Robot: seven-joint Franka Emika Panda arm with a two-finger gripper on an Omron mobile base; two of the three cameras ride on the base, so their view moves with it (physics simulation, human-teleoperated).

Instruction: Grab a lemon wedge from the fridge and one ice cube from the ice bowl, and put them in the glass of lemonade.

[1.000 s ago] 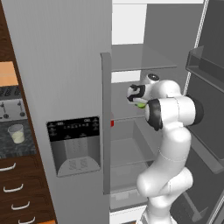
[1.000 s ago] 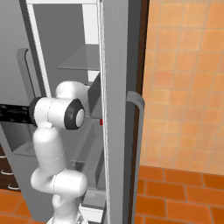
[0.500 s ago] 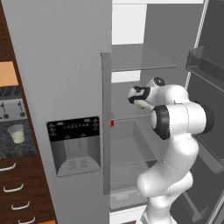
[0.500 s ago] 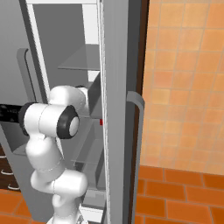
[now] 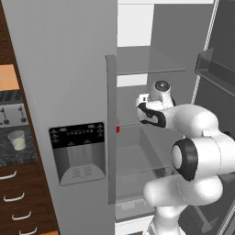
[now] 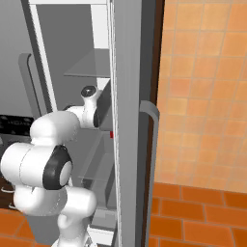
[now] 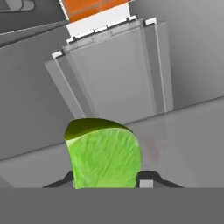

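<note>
In my hand view the wedge (image 7: 104, 154) sits right at the lens, bright green, pinched between the two dark fingertips (image 7: 146, 183) that clamp it from either side, so the gripper (image 7: 105, 181) is closed on it. Past it I look down on a clear shelf and drawer front of the fridge (image 7: 113, 78), with a strip of orange floor (image 7: 94, 6) at the top. From the left base camera my arm (image 5: 195, 156) folds up from the lower right, its hand (image 5: 153, 108) inside the open right half of the fridge (image 5: 69, 69), just under a grey shelf (image 5: 147, 59); I cannot make out the wedge itself there. A small red item (image 5: 117, 129) sits at the edge of the closed left door, just right of the dispenser panel (image 5: 78, 151). Further left, on the dark counter, stands the glass (image 5: 17, 140), below the toaster (image 5: 11, 114). From the right base camera I see the hand (image 6: 89, 108) tucked behind the open door (image 6: 130, 120), with an orange tiled wall (image 6: 202, 87) off to the right.
</note>
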